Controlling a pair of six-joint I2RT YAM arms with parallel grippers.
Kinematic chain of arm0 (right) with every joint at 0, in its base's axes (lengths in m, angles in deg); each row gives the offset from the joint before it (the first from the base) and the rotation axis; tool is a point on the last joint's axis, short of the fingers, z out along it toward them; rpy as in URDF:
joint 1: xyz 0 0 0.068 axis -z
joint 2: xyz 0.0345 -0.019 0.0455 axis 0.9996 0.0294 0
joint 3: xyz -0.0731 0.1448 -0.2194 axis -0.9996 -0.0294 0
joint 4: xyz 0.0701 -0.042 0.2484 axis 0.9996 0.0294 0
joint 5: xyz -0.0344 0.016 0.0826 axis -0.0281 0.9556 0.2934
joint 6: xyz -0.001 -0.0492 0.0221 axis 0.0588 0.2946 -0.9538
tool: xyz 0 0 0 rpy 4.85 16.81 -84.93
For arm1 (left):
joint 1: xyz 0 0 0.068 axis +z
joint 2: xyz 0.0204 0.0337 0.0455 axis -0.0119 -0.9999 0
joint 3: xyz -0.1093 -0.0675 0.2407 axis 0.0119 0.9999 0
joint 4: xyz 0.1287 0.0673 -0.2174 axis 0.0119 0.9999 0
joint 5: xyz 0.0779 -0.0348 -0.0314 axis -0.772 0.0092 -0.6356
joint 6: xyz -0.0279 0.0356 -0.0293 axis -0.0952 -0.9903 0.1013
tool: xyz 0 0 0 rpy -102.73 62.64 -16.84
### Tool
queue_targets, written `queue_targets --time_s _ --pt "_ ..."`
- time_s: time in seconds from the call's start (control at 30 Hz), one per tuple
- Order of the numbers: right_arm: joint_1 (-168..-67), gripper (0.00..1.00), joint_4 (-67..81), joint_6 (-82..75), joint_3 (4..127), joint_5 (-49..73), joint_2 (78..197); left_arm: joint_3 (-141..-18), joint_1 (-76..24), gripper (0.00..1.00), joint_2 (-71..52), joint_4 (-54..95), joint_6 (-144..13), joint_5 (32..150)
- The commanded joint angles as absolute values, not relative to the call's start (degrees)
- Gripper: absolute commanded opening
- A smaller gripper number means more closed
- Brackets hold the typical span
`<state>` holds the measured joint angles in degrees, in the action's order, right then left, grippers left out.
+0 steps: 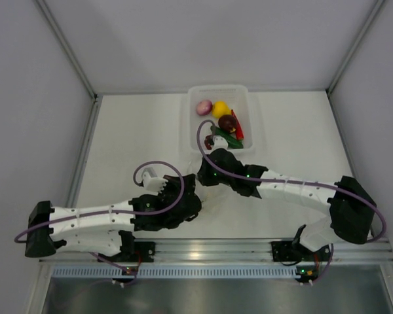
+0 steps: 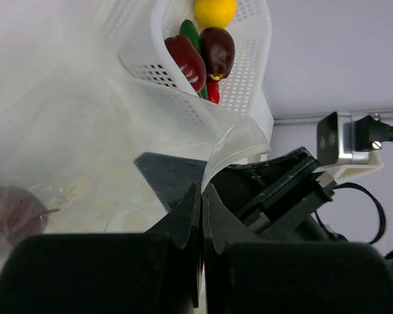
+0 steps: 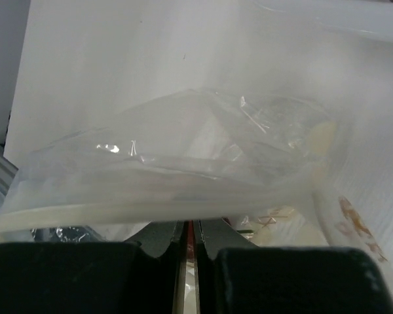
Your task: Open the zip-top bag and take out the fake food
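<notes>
The see-through zip-top bag point(image 2: 78, 124) hangs between my two grippers. My left gripper point(image 2: 202, 191) is shut on a strip of the bag's edge. My right gripper point(image 3: 190, 226) is shut on the bag's point(image 3: 183, 150) zip edge from the other side. A dark red fake food piece point(image 2: 10, 216) lies inside the bag. In the top view the grippers meet at the table's middle point(image 1: 198, 182) and hide the bag. A pinkish onion point(image 1: 204, 106), a yellow pear point(image 1: 221, 108), a dark red apple point(image 1: 227, 122), a red chili point(image 1: 238, 124) and a green cucumber point(image 1: 226, 139) lie in the basket.
The white mesh basket point(image 1: 250, 104) stands at the back middle, just beyond the grippers, and also shows in the left wrist view point(image 2: 249, 72). White walls close in the table on the left, right and back. A metal rail point(image 1: 209, 248) runs along the near edge.
</notes>
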<state>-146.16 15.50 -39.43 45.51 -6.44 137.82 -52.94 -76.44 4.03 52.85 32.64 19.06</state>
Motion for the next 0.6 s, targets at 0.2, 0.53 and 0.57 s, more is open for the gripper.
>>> queue_targets --time_s 0.2,0.53,0.57 --pt "-152.91 0.05 2.45 -46.23 42.83 -10.97 142.59 -50.18 -76.49 0.0 9.05 51.85 36.48 17.86" --pt "-156.08 0.06 6.57 -48.88 40.46 -18.36 145.15 -49.91 -76.57 0.0 12.22 51.94 34.9 16.02" --pt "-156.08 0.06 8.58 -48.35 39.76 -18.45 144.53 -49.74 -76.57 0.0 12.57 51.94 34.81 15.67"
